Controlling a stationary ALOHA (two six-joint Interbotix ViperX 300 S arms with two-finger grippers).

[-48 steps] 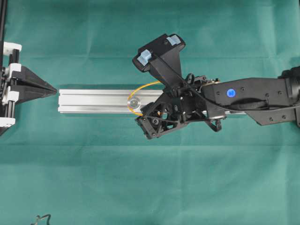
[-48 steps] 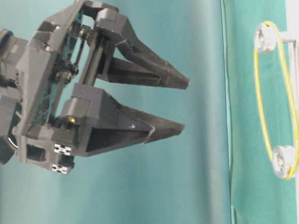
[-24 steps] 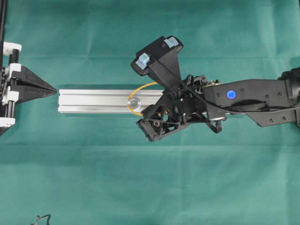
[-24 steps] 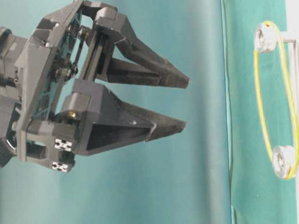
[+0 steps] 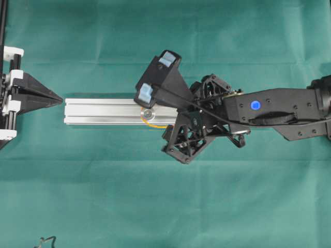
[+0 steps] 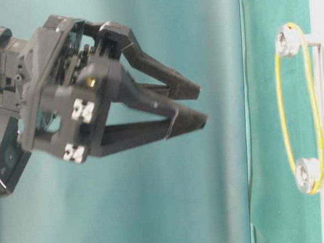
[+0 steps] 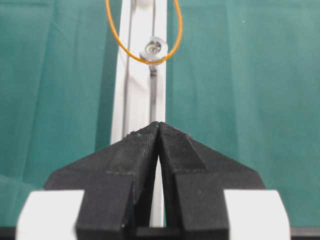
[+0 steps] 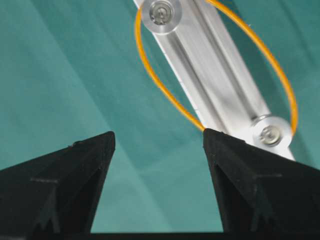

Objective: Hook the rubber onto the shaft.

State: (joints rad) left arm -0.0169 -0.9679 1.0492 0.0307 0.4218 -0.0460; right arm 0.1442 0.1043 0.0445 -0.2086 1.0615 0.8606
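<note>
While the left gripper point(image 7: 159, 131) sits at the near end of the rail point(image 7: 141, 85) with its two black fingers pressed tip to tip and nothing between them, the right gripper point(image 8: 159, 142) hangs above the rail farther along with its jaws spread wide and holding nothing. In the left wrist view the clenched tips point straight down the silver rail, right over it. Beyond them stands a small round metal post point(image 7: 153, 49), and the orange rubber band point(image 7: 172, 30) curves around its near side and runs away up both sides of the rail. In the right wrist view the band point(image 8: 150, 80) shows as a full stretched loop, hooked around that post point(image 8: 161, 13) at one end and around a second post point(image 8: 270, 133) at the other, bowing out wider than the rail on each side. The right fingers point(image 8: 85, 165) frame this loop from above without touching it. The table-level view shows the same gripper point(image 6: 197, 105) well clear of the band point(image 6: 283, 119). From overhead the right arm point(image 5: 269, 106) covers the far part of the rail point(image 5: 103, 111).
</note>
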